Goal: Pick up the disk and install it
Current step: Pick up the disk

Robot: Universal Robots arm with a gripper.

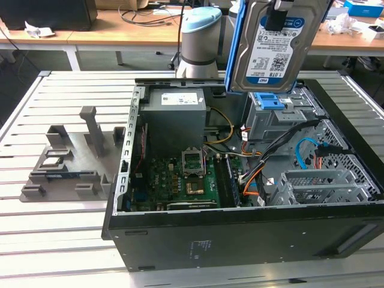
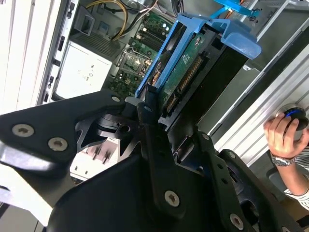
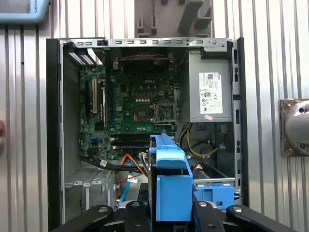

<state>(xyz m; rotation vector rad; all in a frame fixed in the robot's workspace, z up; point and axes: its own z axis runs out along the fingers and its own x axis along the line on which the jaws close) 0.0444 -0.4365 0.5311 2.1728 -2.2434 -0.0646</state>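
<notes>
Up high in the exterior view, the disk (image 1: 271,48) hangs upright over the open computer case (image 1: 240,234). Its label faces the camera, the jaws are closed on its upper edge, and its lower edge appears just above a bare blue bracket (image 1: 269,101) in the drive cage (image 1: 282,120). The second wrist view gives the hidden side: the disk (image 2: 186,72) shows its green circuit board, black fingers (image 2: 149,125) press against its flat faces, and a person's hand (image 2: 285,133) rests on a rounded dark object beyond the case wall. In the first wrist view the disk (image 3: 169,188) is edge-on, a blue rail end above the case interior, with the motherboard (image 3: 135,96) and grey power supply (image 3: 210,92) well apart from it. Blue and orange cables (image 1: 307,147) crowd the space beside the cage. The slatted table (image 1: 60,240) surrounds the case, with a grey fixture (image 1: 66,159) at the exterior view's left.
</notes>
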